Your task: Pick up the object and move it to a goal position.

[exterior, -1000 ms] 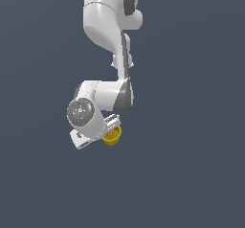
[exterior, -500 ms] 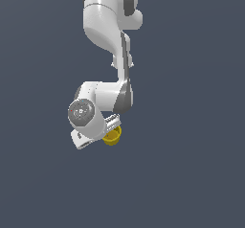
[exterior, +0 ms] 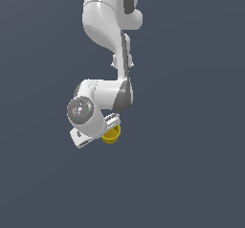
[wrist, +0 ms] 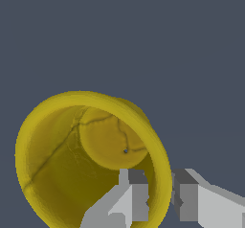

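Observation:
The object is a small mustard-yellow cup (exterior: 111, 134) with a rim lip, held up off the ground at the end of the white arm. In the wrist view I look straight into the cup (wrist: 72, 150), down to its round bottom. My gripper (wrist: 155, 196) is shut on the cup's wall: one grey finger (wrist: 136, 196) is inside the cup, the other finger (wrist: 189, 198) outside its rim. In the exterior view the gripper (exterior: 113, 125) is mostly hidden behind the white wrist, and only part of the cup shows below it.
The white arm (exterior: 107, 35) reaches down from the top of the exterior view, its round wrist joint (exterior: 81, 110) facing the camera. A plain dark grey-blue background surrounds everything.

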`<act>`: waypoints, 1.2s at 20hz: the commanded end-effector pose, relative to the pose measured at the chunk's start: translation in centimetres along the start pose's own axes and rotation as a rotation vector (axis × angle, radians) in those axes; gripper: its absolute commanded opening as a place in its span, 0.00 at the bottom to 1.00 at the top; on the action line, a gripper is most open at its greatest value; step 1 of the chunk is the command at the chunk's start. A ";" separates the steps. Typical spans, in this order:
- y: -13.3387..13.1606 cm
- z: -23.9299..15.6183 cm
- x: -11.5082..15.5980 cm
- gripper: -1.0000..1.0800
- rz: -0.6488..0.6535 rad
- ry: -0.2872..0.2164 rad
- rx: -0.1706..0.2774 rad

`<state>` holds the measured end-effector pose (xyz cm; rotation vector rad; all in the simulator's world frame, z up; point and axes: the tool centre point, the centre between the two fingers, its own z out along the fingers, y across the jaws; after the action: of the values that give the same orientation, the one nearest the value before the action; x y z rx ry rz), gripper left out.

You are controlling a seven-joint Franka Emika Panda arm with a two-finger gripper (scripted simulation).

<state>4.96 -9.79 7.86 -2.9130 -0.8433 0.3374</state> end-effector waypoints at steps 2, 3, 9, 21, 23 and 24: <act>0.0 -1.3 -0.7 0.00 0.001 0.002 -0.002; -0.1 -1.7 -1.0 0.00 0.001 0.002 -0.002; -0.5 -5.4 -3.4 0.00 0.001 0.002 -0.002; -1.9 -16.9 -10.7 0.00 0.002 0.003 -0.002; -2.1 -18.9 -11.9 0.00 0.002 0.003 -0.002; -2.2 -19.9 -12.5 0.00 0.002 0.003 -0.002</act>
<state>-1.27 -14.77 28.02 -2.9144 -0.8408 0.3356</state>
